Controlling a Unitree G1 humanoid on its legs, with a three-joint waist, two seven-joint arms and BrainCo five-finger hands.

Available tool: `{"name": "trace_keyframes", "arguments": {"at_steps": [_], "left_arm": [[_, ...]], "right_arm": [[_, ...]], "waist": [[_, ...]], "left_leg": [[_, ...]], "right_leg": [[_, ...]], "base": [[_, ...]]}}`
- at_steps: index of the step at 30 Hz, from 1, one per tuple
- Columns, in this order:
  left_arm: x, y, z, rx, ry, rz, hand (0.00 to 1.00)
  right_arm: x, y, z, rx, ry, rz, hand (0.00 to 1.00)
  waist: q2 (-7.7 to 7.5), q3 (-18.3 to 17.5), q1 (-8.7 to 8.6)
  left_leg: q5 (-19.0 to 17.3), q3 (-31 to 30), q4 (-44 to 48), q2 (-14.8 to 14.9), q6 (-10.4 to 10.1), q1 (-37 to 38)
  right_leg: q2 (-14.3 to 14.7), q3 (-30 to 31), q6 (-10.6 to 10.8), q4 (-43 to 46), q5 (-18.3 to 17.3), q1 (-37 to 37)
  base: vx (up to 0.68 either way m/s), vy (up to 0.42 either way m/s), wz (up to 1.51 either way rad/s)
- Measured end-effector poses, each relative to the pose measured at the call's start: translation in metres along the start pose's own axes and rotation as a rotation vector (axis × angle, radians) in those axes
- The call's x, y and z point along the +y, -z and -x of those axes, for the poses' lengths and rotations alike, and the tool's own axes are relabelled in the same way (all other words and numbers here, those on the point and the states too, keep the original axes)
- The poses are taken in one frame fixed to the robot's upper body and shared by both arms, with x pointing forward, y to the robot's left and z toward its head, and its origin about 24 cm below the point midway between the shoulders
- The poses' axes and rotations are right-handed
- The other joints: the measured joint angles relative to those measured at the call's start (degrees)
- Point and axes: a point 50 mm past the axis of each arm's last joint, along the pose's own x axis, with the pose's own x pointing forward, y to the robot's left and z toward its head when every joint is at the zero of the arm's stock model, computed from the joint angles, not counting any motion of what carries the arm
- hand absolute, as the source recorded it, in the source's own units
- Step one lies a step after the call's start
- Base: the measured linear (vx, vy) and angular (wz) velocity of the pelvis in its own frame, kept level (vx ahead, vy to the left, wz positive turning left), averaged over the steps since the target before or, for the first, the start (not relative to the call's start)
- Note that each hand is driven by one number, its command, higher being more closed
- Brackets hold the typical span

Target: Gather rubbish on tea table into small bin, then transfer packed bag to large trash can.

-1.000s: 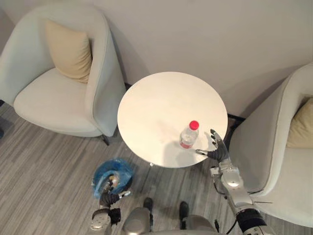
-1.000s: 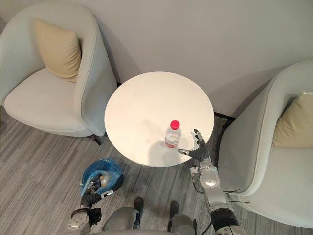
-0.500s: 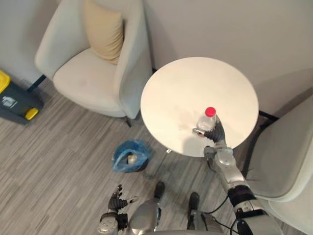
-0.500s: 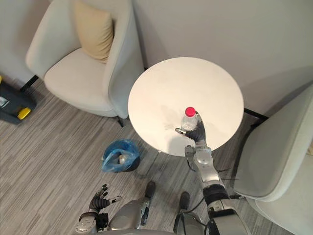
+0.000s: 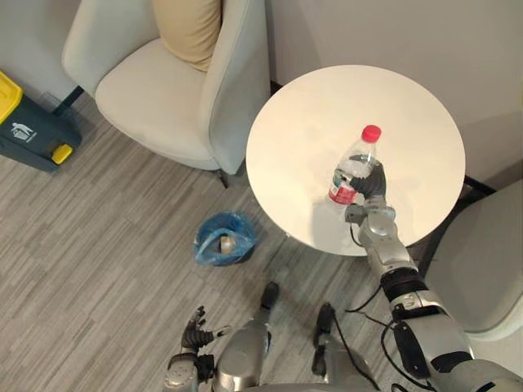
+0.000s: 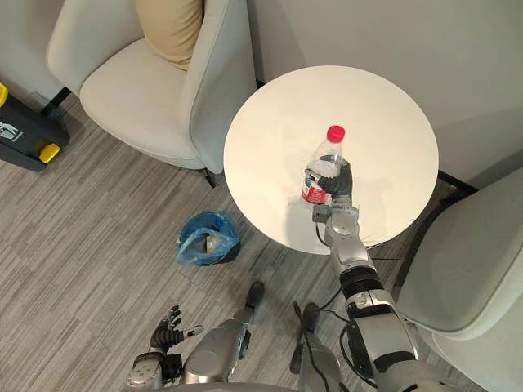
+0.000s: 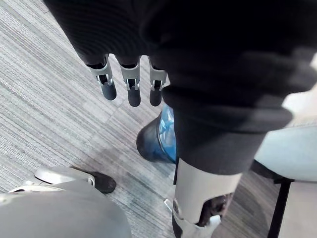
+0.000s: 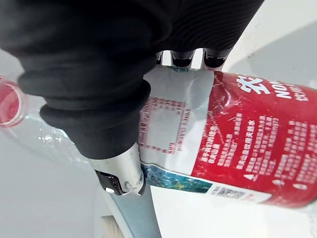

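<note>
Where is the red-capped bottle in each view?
Left eye view: bottle right of centre, tilted, gripped by the right hand over the round table.
Right eye view: bottle just above centre, same grip.
Right wrist view: bottle close up, red label and cap showing past the hand.
Shared landmark: the round table's white top.

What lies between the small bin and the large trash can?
Bare grey floor lies between the small bin and the large trash can, as the left eye view shows.
</note>
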Motion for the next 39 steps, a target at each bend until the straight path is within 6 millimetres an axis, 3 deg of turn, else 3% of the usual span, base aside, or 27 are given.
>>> {"name": "trace_keyframes", "arguments": {"at_steps": [7, 9, 11, 13, 14, 15, 17, 18, 20, 23, 25, 26, 27, 28, 29, 32, 33, 35, 36, 39], "left_arm": [[0.001, -0.001, 0.0, -0.003, -0.003, 0.0, 0.0], [0.002, -0.001, 0.0, -0.005, -0.004, -0.001, 0.0], [-0.001, -0.002, -0.001, -0.008, 0.006, -0.006, 0.0], [-0.006, -0.006, -0.004, -0.012, 0.023, -0.008, 0.0], [-0.011, -0.009, -0.006, -0.019, 0.03, 0.001, 0.0], [-0.015, -0.009, -0.006, -0.02, 0.039, 0.01, 0.0], [-0.022, -0.01, -0.006, -0.022, 0.056, 0.013, 0.0], [-0.023, -0.01, -0.006, -0.026, 0.06, 0.007, 0.0], [-0.024, -0.01, -0.005, -0.025, 0.066, 0.001, 0.0], [-0.022, -0.008, -0.004, -0.02, 0.065, -0.009, 0.0], [-0.02, -0.001, -0.002, -0.001, 0.062, -0.01, 0.0], [-0.018, 0.0, -0.001, 0.004, 0.058, -0.015, 0.0], [-0.016, 0.001, -0.001, 0.011, 0.054, -0.023, 0.0], [-0.011, 0.003, -0.001, 0.018, 0.047, -0.036, 0.0], [-0.009, 0.003, -0.001, 0.018, 0.043, -0.042, 0.0], [-0.002, 0.002, -0.002, 0.013, 0.033, -0.063, 0.0], [0.0, 0.001, -0.002, 0.01, 0.035, -0.083, 0.0], [0.001, -0.001, -0.004, -0.007, 0.048, -0.119, 0.0], [-0.002, -0.002, -0.004, -0.013, 0.049, -0.115, 0.0], [0.001, -0.003, -0.005, -0.014, 0.027, -0.104, 0.0]], "right_arm": [[0.011, -0.007, 0.061, -0.13, -0.139, -0.107, 1.0], [0.014, -0.002, 0.083, -0.128, -0.179, -0.126, 1.0], [0.017, 0.001, 0.092, -0.122, -0.204, -0.132, 1.0], [0.019, 0.002, 0.094, -0.119, -0.215, -0.125, 1.0], [0.02, 0.001, 0.093, -0.129, -0.221, -0.106, 1.0], [0.022, 0.0, 0.093, -0.142, -0.231, -0.085, 1.0], [0.024, -0.001, 0.094, -0.153, -0.24, -0.049, 1.0], [0.026, -0.001, 0.094, -0.162, -0.244, -0.027, 1.0], [0.03, -0.002, 0.094, -0.169, -0.261, -0.021, 1.0], [0.035, -0.003, 0.096, -0.165, -0.263, -0.046, 1.0], [0.036, 0.0, 0.099, -0.149, -0.268, -0.046, 1.0], [0.035, 0.002, 0.1, -0.141, -0.269, -0.039, 1.0], [0.035, 0.004, 0.101, -0.134, -0.279, -0.033, 1.0], [0.035, 0.006, 0.102, -0.125, -0.286, -0.026, 1.0], [0.036, 0.006, 0.103, -0.122, -0.289, -0.026, 1.0], [0.038, 0.008, 0.105, -0.117, -0.305, -0.021, 1.0], [0.037, 0.009, 0.106, -0.113, -0.315, -0.01, 1.0], [0.038, 0.011, 0.108, -0.111, -0.347, 0.007, 1.0], [0.035, 0.013, 0.107, -0.111, -0.373, 0.042, 1.0], [0.043, 0.015, 0.1, -0.112, -0.447, 0.098, 1.0]], "waist": [[-0.89, 0.1, -1.7], [-1.86, -0.4, -2.63], [-2.43, -0.7, -3.29], [-2.5, -0.8, -3.62], [-2.54, -0.9, -4.41], [-2.52, -1.1, -4.5], [-2.33, -1.9, -4.71], [-2.97, -2.8, -4.84], [-3.39, -4.5, -6.12], [-4.28, -5.4, -5.95], [-4.06, -5.4, -5.83], [-4.0, -5.3, -5.94], [-3.9, -5.3, -6.08], [-3.77, -5.2, -6.93], [-3.57, -5.1, -7.37], [-3.2, -4.8, -7.92], [-3.8, -5.1, -8.21], [-4.73, -4.0, -8.99], [-3.03, -3.5, -8.52], [-2.03, -1.4, -7.3]], "left_leg": [[-0.5, -2.4, -0.9, -0.1, -0.1, 4.2], [-0.6, -5.0, -0.8, -0.3, -0.4, 4.1], [-0.5, -5.4, 0.2, -0.6, -0.3, 2.9], [-3.0, 3.9, 2.7, 0.5, 3.5, 0.7], [-4.5, 14.0, 5.3, 3.2, 5.6, 0.0], [-5.1, 24.2, 7.9, 6.1, 6.5, 0.0], [-6.7, 34.9, 10.7, 8.2, 7.4, 0.3], [-8.9, 39.1, 11.4, 8.0, 7.2, 0.5], [-8.6, 43.3, 11.7, 7.9, 5.8, 1.6], [-10.9, 41.4, 15.2, 5.6, 6.4, 1.2], [-14.6, 39.9, 18.9, 5.5, 6.5, 1.0], [-15.9, 39.4, 19.7, 5.5, 6.5, 1.3], [-16.9, 38.6, 20.3, 5.4, 6.3, 1.5], [-17.7, 36.8, 20.6, 5.4, 5.8, 1.6], [-17.7, 36.0, 20.5, 5.3, 5.8, 1.6], [-17.2, 31.9, 20.2, 3.7, 6.2, 1.8], [-17.2, 29.9, 21.0, 2.1, 6.3, 1.3], [-17.8, 26.5, 24.0, -0.8, 6.0, -0.1], [-18.0, 24.3, 26.2, -0.4, 5.8, -2.6], [-17.4, 21.5, 27.4, 0.9, 4.8, -7.5]], "right_leg": [[-0.2, -2.2, -0.3, 1.9, -2.9, 4.0], [-0.4, -5.2, -0.4, 3.7, -4.6, 4.2], [-1.2, -8.4, -0.7, 5.6, -6.0, 4.2], [-2.4, -11.9, -0.5, 7.1, -6.9, 4.7], [-3.7, -14.2, -0.2, 7.6, -7.3, 5.5], [-5.2, -15.9, 0.3, 9.2, -8.3, 6.1], [-7.4, -18.5, 1.8, 12.0, -9.9, 6.9], [-9.2, -20.0, 2.9, 12.0, -10.3, 7.9], [-11.0, -22.2, 4.8, 11.3, -10.2, 9.4], [-13.2, -24.2, 6.8, 10.5, -9.3, 11.8], [-15.1, -23.7, 6.9, 16.7, -9.3, 11.5], [-16.7, -22.4, 6.5, 22.7, -9.2, 9.5], [-18.1, -19.6, 2.7, 29.7, -9.0, 6.0], [-16.2, -10.7, 1.2, 36.1, -11.6, 0.7], [-14.9, -8.2, 2.1, 36.4, -12.7, -0.7], [-9.9, -0.3, 3.0, 29.7, -13.7, -5.8], [-8.6, 2.0, 3.4, 25.1, -12.8, -6.0], [-9.9, 2.4, 4.3, 23.2, -9.9, -6.6], [-9.8, 1.3, 4.1, 24.3, -10.1, -7.6], [-8.7, -1.7, 3.3, 23.8, -10.1, -9.8]], "base": [[-0.01, -0.024, 0.18], [-0.02, -0.049, 0.58], [-0.03, -0.031, 0.82], [-0.04, 0.002, 0.96], [0.02, 0.063, 0.99], [0.04, 0.089, 0.92], [0.09, 0.16, 0.71], [0.11, 0.18, 0.74], [0.18, 0.181, 0.75], [0.17, 0.194, 0.48], [0.09, 0.143, 0.22], [0.06, 0.122, 0.16], [0.08, 0.142, 0.36], [0.09, 0.124, 0.45], [0.12, 0.112, 0.65], [0.12, 0.015, 0.82], [0.1, -0.048, 1.29], [0.13, -0.14, 1.49], [0.13, -0.148, 1.1], [0.05, -0.122, 0.44]]}}
